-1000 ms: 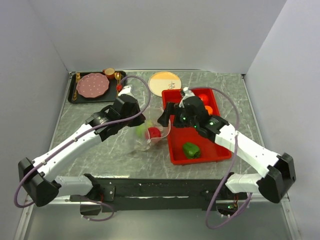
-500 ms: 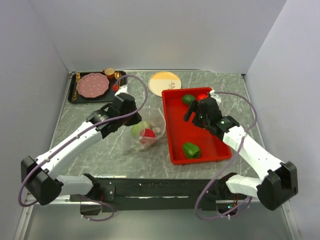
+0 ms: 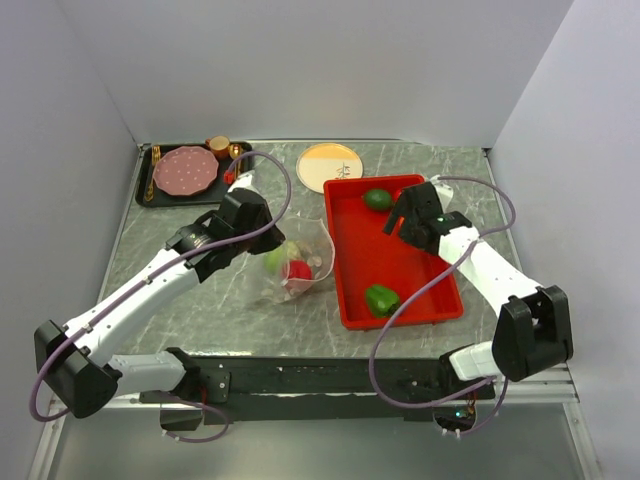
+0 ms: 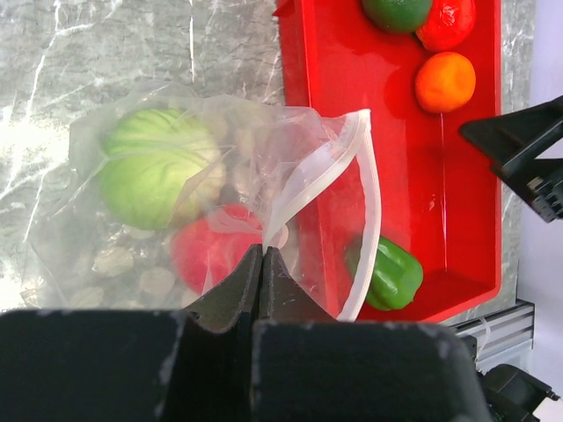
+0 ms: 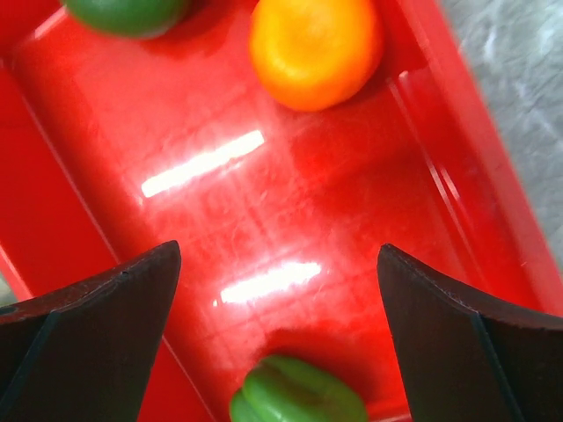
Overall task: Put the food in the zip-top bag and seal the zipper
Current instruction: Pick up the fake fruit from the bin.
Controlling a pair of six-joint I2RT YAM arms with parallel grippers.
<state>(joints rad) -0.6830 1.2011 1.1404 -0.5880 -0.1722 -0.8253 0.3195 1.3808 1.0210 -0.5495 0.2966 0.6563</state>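
The clear zip-top bag (image 3: 297, 268) lies left of the red tray (image 3: 352, 262) and holds a light green cabbage (image 4: 157, 167) and a red fruit (image 4: 211, 255). My left gripper (image 3: 270, 244) is shut on the bag's mouth edge (image 4: 262, 250), beside the whitish zipper (image 4: 355, 167), which curves open. My right gripper (image 3: 400, 220) is open and empty over the tray's far right part (image 5: 277, 264). In the tray lie a green pepper (image 3: 381, 299), a dark green fruit (image 3: 377, 199), an orange fruit (image 5: 317, 48) and a red fruit (image 4: 445, 21).
A black tray (image 3: 150, 195) at the back left holds a pink plate (image 3: 185, 170) and a small cup (image 3: 218, 146). A yellow plate (image 3: 330, 165) sits behind the red tray. Grey walls close the table's left, back and right sides.
My right gripper has drawn back from the bag's mouth to the tray's far right part, leaving the red fruit in the bag. My left gripper still holds the bag's edge.
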